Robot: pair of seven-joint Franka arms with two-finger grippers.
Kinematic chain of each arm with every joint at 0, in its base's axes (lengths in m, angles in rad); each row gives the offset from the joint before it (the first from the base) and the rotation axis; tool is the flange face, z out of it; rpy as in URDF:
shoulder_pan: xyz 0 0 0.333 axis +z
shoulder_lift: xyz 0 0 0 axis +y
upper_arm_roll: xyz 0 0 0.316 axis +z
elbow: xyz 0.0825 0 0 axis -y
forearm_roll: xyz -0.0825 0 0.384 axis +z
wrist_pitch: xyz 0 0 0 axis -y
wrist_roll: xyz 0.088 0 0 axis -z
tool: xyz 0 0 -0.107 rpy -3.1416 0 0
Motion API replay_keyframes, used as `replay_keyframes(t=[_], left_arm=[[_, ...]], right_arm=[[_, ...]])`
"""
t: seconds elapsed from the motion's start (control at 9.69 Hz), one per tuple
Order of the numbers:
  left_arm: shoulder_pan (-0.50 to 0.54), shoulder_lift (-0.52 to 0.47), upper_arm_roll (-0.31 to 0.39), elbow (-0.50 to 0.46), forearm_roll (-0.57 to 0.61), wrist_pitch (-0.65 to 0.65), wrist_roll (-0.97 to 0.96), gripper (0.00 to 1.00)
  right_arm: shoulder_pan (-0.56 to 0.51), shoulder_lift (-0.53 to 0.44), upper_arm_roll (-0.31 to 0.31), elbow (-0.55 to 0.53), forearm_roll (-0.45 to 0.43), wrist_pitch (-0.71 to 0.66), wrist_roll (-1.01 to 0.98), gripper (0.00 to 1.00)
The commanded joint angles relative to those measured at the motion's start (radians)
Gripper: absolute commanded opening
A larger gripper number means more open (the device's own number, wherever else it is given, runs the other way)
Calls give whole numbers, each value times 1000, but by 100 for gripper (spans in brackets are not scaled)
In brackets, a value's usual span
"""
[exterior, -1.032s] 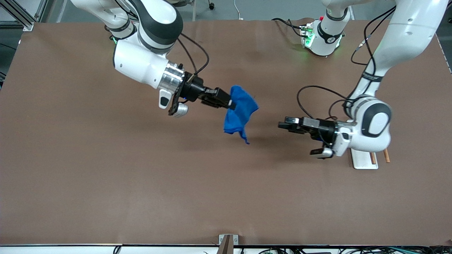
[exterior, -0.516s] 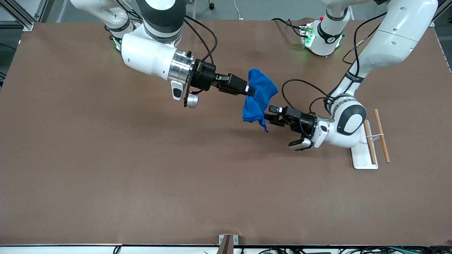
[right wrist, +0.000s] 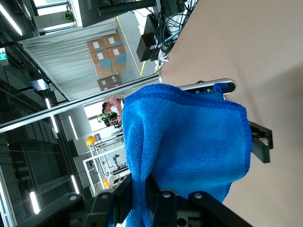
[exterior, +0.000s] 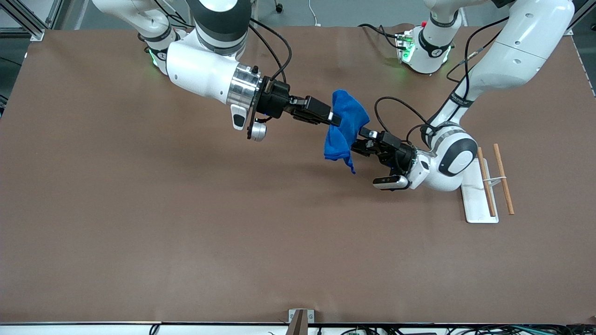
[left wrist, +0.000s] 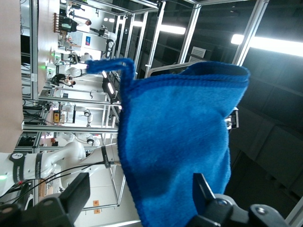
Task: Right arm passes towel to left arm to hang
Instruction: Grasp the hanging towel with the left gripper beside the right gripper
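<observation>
Both hands meet at the towel (exterior: 345,124) in the air over the table (exterior: 139,223): the right hand (exterior: 333,119) clamps its upper edge, the left hand (exterior: 359,142) is spread wide around its lower part, and no writing is readable.

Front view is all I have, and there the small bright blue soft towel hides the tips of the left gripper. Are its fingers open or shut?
Observer: Open. In the left wrist view the left gripper has one finger on each side of the bright blue soft towel, not yet closed on it.
Operator: Is the right gripper really clamped on it?
Observer: Yes. The right wrist view shows the right gripper shut on the towel's bunched edge.
</observation>
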State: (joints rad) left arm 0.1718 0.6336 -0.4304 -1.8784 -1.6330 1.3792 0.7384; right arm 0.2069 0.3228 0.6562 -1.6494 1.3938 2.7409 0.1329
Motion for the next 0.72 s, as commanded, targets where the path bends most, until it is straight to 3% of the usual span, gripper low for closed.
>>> replay_keyframes(t=[0.0,0.21,0.41,0.62], left_arm=[[9,14,-16,-11,-28,7,7,72],[0,15,-21,-4,-63,7,4,56],[0,21,-18,11,-61,9,3,30],[0,32,-11,36,-60,15,1,25]], right_arm=[[5,10,5,19,24,14,-10,0],[5,10,5,19,24,14,-10,0],[5,9,5,19,24,14,-10,0],[5,9,5,19,24,14,-10,0]])
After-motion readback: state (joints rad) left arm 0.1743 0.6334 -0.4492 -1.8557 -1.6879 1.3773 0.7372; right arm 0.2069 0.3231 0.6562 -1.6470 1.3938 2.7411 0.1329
